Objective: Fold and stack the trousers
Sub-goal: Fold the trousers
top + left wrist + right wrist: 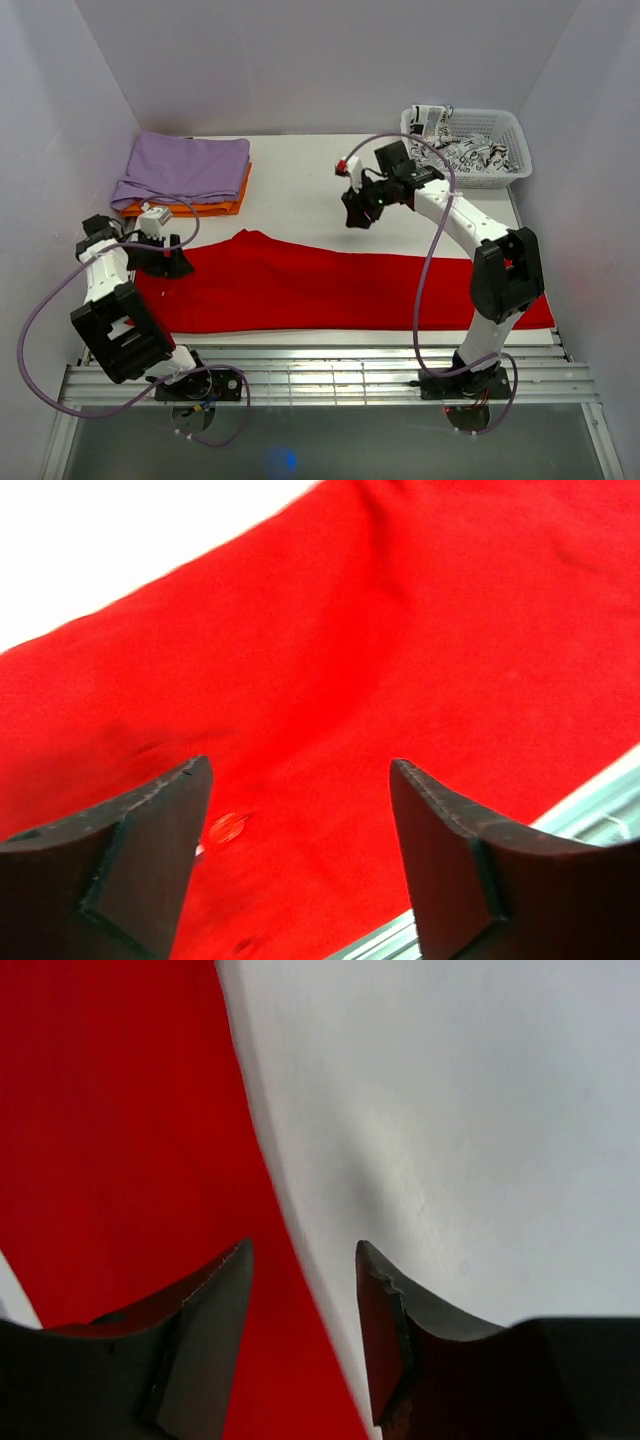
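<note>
Half of the white table (300, 190), the 6 o'clock side, is covered by the bright red soft-fabric long trousers (300, 285), lying flat from 9 to 3 o'clock. The black left gripper (168, 264) sits low over their 9 o'clock end, fingers spread wide and empty. The black right gripper (356, 214) hovers at their 12 o'clock edge, fingers likewise parted, holding nothing. A lilac folded cloth (185, 168) lies on an orange folded cloth (195, 209) at 10 o'clock. A white plastic basket (478, 183) stands at 1 o'clock.

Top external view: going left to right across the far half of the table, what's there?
Purple cloth → right hand → white basket. The red trousers span nearly the whole width, so they have no place in the order.
</note>
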### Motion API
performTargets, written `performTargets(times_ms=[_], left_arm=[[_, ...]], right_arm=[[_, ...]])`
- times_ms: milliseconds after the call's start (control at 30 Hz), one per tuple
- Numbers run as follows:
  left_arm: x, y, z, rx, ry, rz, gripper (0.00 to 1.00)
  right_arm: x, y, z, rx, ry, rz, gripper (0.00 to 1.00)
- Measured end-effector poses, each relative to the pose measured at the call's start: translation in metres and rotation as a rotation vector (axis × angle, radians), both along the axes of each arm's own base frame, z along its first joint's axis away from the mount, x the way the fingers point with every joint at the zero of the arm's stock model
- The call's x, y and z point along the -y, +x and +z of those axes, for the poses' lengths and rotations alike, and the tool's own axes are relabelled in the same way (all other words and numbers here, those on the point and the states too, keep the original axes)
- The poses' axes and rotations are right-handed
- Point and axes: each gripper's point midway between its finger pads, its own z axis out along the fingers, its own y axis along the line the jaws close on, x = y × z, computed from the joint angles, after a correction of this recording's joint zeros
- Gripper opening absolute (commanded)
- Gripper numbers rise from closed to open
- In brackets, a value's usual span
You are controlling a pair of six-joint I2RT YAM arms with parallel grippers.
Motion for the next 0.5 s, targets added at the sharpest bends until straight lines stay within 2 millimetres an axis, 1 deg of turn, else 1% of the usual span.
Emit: performTargets(times_ms=[67, 100, 133, 167, 233, 300, 333, 400, 433, 500], left_arm=[[0.017, 0.0, -0.006, -0.026, -0.02, -0.038, 0.75], [0.023, 0.0, -0.009, -0.038, -0.029, -0.049, 0.74], [0.029, 0.0, -0.013, -0.059, -0.046, -0.053, 0.72], [0.031, 0.0, -0.019, -0.088, -0.062, -0.043, 0.69], [0.03, 0.0, -0.032, -0.143, -0.084, -0.011, 0.67], [0.025, -0.001, -0.049, -0.212, -0.099, 0.029, 0.63], [0.022, -0.001, -0.059, -0.247, -0.1, 0.051, 0.62], [0.017, -0.002, -0.077, -0.312, -0.104, 0.096, 0.6], [0.015, 0.0, -0.08, -0.333, -0.123, 0.122, 0.6], [0.011, 0.003, -0.08, -0.365, -0.143, 0.175, 0.59]], right_arm=[[0.038, -0.02, -0.05, -0.125, -0.111, -0.026, 0.46], [0.053, -0.031, -0.071, -0.187, -0.158, -0.036, 0.46], [0.072, -0.043, -0.094, -0.259, -0.206, -0.056, 0.46], [0.095, -0.062, -0.117, -0.341, -0.266, -0.072, 0.46], [0.126, -0.089, -0.143, -0.451, -0.345, -0.099, 0.43], [0.153, -0.11, -0.161, -0.516, -0.408, -0.121, 0.43], [0.161, -0.119, -0.167, -0.544, -0.42, -0.125, 0.43], [0.167, -0.122, -0.167, -0.539, -0.425, -0.133, 0.45], [0.169, -0.123, -0.168, -0.539, -0.424, -0.135, 0.46], [0.169, -0.122, -0.168, -0.547, -0.423, -0.143, 0.49]])
